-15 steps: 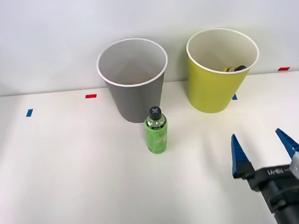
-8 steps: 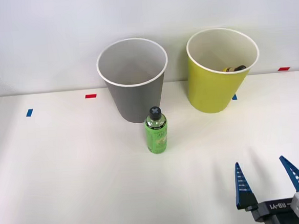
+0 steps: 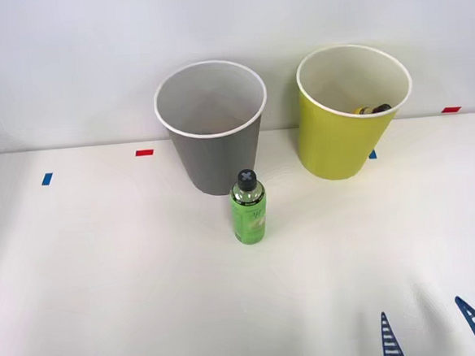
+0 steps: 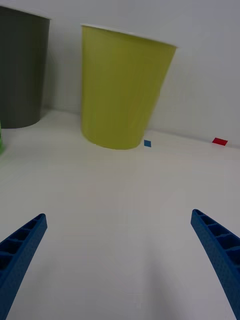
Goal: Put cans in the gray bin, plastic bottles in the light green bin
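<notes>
Front view: right gripper (image 3: 434,335) pulled back to the bottom right corner, fingers spread, holding nothing.
Green bottle (image 3: 248,207) mid-frame is untouched, so it's probably next for the light green bin (image 3: 337,142).

White desk (image 3: 106,277) carries gray bin (image 3: 213,139), light green bin (image 3: 349,121), upright green bottle (image 3: 248,207) just before the gray bin; red and blue tape marks (image 3: 144,153).

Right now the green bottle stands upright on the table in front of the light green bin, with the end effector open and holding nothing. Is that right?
Not quite. In the front view the green bottle stands upright in front of the gray bin, not the light green bin. The rest holds: the end effector is open and holds nothing.
</notes>
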Robot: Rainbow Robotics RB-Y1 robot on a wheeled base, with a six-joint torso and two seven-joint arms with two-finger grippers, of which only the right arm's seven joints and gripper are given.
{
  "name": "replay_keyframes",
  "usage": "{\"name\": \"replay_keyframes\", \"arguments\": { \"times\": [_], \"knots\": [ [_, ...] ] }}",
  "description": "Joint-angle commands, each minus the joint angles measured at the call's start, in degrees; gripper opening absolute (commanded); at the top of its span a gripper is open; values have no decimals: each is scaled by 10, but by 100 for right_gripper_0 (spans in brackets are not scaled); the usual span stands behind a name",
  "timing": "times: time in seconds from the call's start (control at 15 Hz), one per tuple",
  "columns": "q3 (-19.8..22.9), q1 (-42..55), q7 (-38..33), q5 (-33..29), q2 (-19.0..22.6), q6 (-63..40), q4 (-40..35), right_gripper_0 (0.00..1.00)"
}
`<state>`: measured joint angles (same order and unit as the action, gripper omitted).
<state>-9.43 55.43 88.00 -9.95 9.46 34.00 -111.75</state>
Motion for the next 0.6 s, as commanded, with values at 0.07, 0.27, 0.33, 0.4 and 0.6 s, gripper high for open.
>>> {"name": "replay_keyframes", "arguments": {
  "times": [0.07, 0.27, 0.33, 0.4, 0.6],
  "knots": [
    [-13, 19, 1, -12, 7, 2, 15, 100],
    [-42, 22, -2, 0, 20, 16, 25, 100],
    [-53, 22, -3, 6, 24, 32, 25, 100],
    [-62, 23, -3, 14, 28, 38, 24, 100],
    [-61, 23, 2, 23, 33, 38, 25, 100]
  ]
}}
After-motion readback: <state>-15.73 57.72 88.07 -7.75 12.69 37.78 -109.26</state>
